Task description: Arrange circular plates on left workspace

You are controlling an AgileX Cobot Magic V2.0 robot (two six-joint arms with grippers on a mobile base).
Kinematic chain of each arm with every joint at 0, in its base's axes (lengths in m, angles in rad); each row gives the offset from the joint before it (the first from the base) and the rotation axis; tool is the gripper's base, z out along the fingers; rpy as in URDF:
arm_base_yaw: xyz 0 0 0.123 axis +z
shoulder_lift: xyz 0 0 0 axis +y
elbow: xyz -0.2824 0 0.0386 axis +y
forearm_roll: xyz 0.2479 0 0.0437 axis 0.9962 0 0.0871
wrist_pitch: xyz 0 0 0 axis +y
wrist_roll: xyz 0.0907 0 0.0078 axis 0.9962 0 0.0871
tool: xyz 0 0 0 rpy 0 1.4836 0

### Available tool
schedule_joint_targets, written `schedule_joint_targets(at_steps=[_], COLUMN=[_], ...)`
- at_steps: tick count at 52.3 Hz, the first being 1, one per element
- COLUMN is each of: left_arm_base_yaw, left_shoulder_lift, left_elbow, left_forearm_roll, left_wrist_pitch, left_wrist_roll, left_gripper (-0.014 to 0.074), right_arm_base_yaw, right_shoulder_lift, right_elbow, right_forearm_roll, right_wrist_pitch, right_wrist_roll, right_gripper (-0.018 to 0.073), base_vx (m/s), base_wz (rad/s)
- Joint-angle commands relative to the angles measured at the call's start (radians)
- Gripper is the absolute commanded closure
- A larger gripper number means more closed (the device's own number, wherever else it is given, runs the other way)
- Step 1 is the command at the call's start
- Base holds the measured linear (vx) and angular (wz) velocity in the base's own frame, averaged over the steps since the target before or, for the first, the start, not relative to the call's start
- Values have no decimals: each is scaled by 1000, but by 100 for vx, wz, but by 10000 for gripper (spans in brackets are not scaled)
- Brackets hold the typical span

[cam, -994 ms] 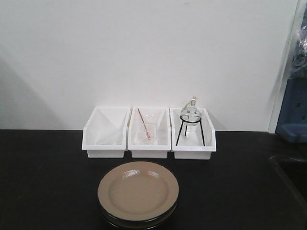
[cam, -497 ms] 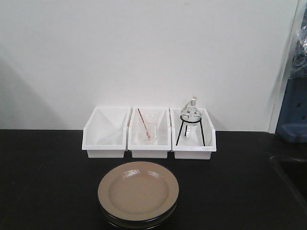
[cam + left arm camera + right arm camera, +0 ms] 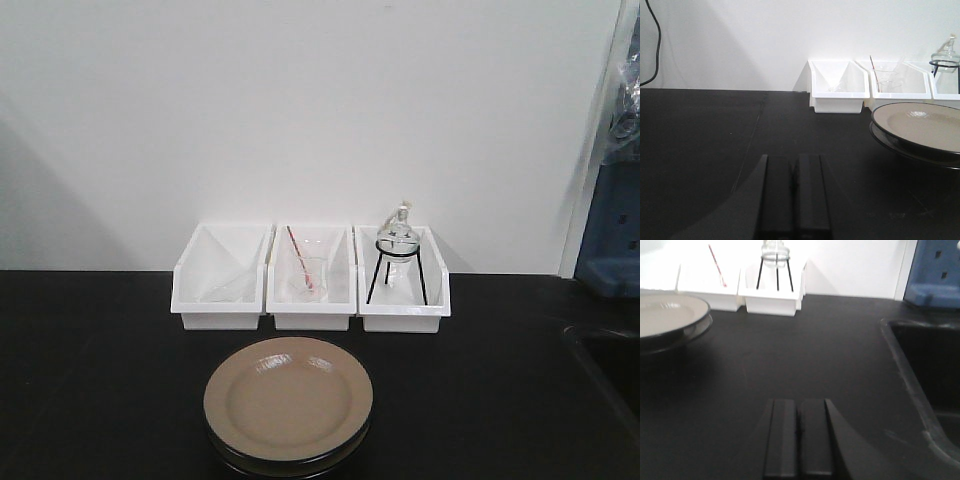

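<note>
Plates (image 3: 288, 398) stacked between left hand (image 3: 792, 195) and right hand (image 3: 799, 437), both closed.

I count two round tan plates (image 3: 288, 400) stacked one on the other on the black tabletop (image 3: 100, 380), and three white bins (image 3: 311, 281) in a row behind them. The bins hold one glass flask (image 3: 398, 234) on one black tripod stand (image 3: 396, 275), and one red-tipped rod (image 3: 302, 260). Two end effectors, the left (image 3: 794, 192) and the right (image 3: 799, 435), complete my tally.

Left tool (image 3: 795, 195) and right tool (image 3: 799, 437), both low and level, fingers pressed together, nothing between.
</note>
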Motion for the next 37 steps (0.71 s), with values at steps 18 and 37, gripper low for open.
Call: schedule_joint_targets(at_steps=[18, 37], left_arm_base_yaw=[-10, -10], left_shoulder_lift=[-15, -15], left_elbow=[20, 20], left_forearm_roll=[3, 3], left_wrist_pitch=[-86, -86], left_wrist_roll=[-9, -9], left_gripper=[594, 594], right_arm_base_yaw=[-4, -4], right_shoulder_lift=[-88, -88], right_elbow=[21, 21], right_forearm_roll=[-90, -90], right_wrist_pitch=[-49, -49], right_wrist_roll=[73, 73], right_gripper=[564, 564], base_vx=[0, 0], base_wz=[0, 0])
